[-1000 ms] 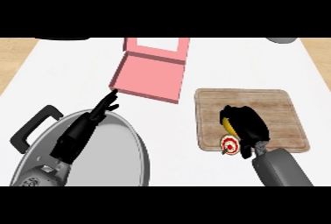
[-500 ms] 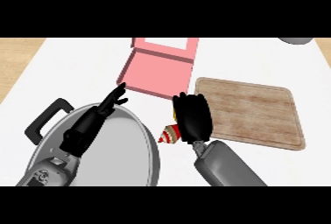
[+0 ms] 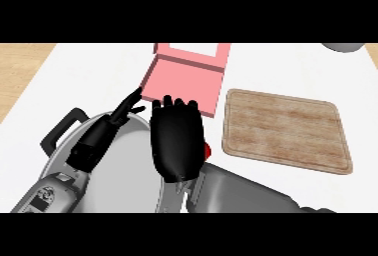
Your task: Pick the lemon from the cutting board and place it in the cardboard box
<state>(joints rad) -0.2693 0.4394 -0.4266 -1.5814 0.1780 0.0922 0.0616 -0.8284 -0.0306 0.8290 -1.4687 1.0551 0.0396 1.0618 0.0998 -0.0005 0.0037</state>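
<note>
The wooden cutting board (image 3: pixel 286 131) lies at the right with nothing on it. The box (image 3: pixel 186 80) looks pink and stands open at the top centre. My right hand (image 3: pixel 177 142) hovers just below the box's near edge, left of the board, its back towards me and its fingers pointing up towards the box. The lemon is hidden beneath that hand; only a small red patch (image 3: pixel 207 150) shows at its right side. My left hand (image 3: pixel 124 111) rests open over the open pan, fingers pointing up towards the box.
A large grey pan with a black handle (image 3: pixel 62 131) fills the lower left, under both arms. A grey round object (image 3: pixel 344 46) sits at the top right corner. Wooden counter edge (image 3: pixel 18 65) shows at the far left.
My right hand has carried the lemon left off the cutting board, stopping below the pink box. The lemon's yellow no longer shows. The left hand has hardly moved.
</note>
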